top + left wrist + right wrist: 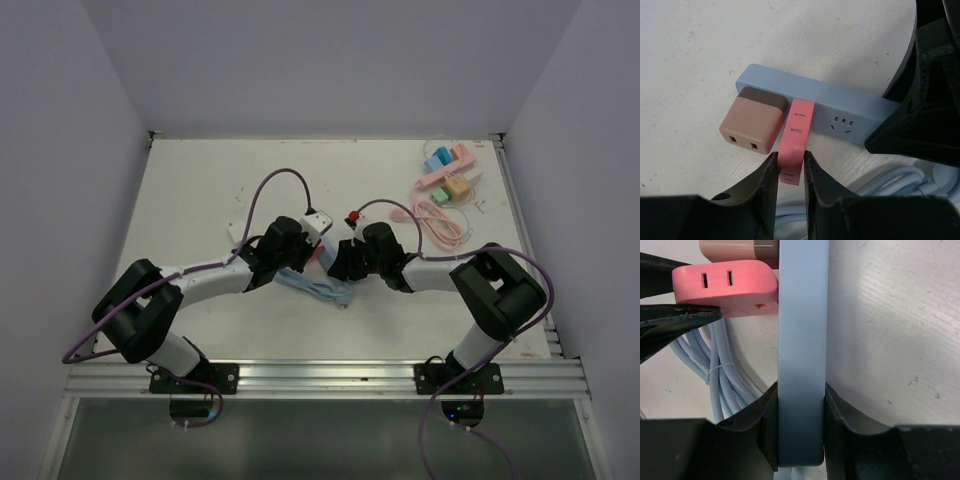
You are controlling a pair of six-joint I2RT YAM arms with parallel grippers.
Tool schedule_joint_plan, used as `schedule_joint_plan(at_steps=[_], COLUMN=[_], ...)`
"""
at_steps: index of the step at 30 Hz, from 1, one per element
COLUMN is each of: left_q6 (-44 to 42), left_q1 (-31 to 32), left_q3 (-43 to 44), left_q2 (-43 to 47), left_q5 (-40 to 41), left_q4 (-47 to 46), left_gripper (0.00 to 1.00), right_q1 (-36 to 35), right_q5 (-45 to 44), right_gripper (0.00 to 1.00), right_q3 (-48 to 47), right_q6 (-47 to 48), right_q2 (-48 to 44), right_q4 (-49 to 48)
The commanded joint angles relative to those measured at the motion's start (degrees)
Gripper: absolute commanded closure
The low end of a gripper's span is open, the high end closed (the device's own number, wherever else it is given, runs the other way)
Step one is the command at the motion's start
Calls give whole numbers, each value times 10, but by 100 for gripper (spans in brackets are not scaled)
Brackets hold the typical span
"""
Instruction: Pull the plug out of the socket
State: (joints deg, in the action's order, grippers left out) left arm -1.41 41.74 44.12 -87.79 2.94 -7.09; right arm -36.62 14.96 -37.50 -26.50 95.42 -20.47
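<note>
On a white worktop (200, 190) walled by pale lavender panels (90, 120), a pale-blue socket strip (840, 102) is laid near the centre, with a heap of pastel plugs and pink cable (445, 190) lying at 1 o'clock. The pink plug (796, 130) is seated in the strip's face, a brown adapter (752, 125) being plugged in just beside it at 9 o'clock, and its free end is pinched between the 2 left fingers (767, 180). The strip is clamped across its width by the right fingers (760, 425), and a coiled blue cable (890, 185) is seen at 5 o'clock of the plug.
</note>
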Motion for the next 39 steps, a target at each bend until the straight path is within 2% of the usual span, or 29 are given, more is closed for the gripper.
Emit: schedule_joint_plan(at_steps=[1, 5, 21, 29, 39], left_q6=[-14, -10, -6, 10, 37], left_q1=[6, 7, 5, -30, -38], left_q3=[-14, -25, -53, -40, -42], left_q2=[37, 67, 140, 149, 178], left_q5=[-26, -46, -36, -105, -79], left_q4=[-13, -6, 11, 31, 40], left_gripper=[100, 100, 100, 100, 100], right_q1=[-10, -6, 37, 51, 77], right_q5=[42, 30, -27, -54, -58], right_gripper=[100, 100, 100, 100, 100], right_q3=[-10, -21, -54, -65, -59], right_q6=[28, 29, 10, 3, -12], right_q2=[22, 36, 86, 96, 98], right_q4=[49, 70, 157, 195, 200])
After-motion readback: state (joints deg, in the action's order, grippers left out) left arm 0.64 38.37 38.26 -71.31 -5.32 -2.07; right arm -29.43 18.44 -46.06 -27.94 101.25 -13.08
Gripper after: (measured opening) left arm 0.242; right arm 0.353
